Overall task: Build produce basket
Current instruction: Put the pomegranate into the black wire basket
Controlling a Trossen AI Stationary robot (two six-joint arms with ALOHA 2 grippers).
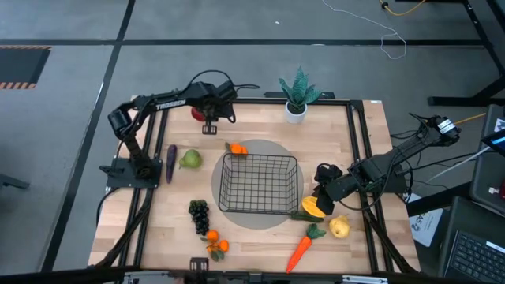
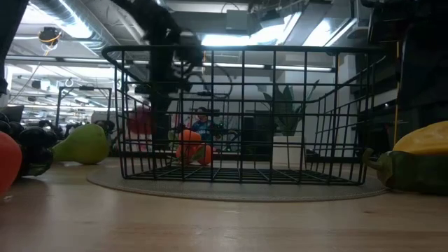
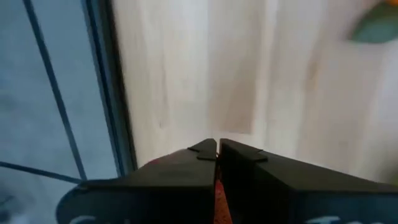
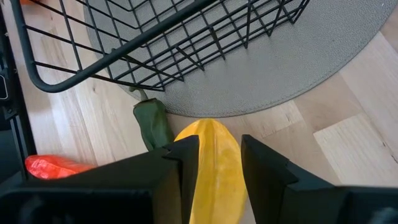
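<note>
Basket: the black wire basket (image 1: 259, 184) is seen at the frame centre of the high view, on a round grey mat (image 1: 260, 217) on the worktop (image 1: 355, 252); nothing is seen inside.
Squash: a yellow-orange squash (image 4: 211, 162) lies at the basket's lower right corner, below the fingers of the right pincer (image 4: 214, 163), which is part open above it.
Right arm: stretched from the right edge toward centre, low over the worktop.
Left pincer: the left pincer (image 3: 217, 155) is at upper left, shut on a red fruit (image 3: 219, 196).
Left arm: bent back over the worktop's upper left edge.
Counted: one basket, one carrot (image 1: 300, 249), one yellow pear (image 1: 339, 228), one green pear (image 1: 189, 159), one grape bunch (image 1: 199, 213).
</note>
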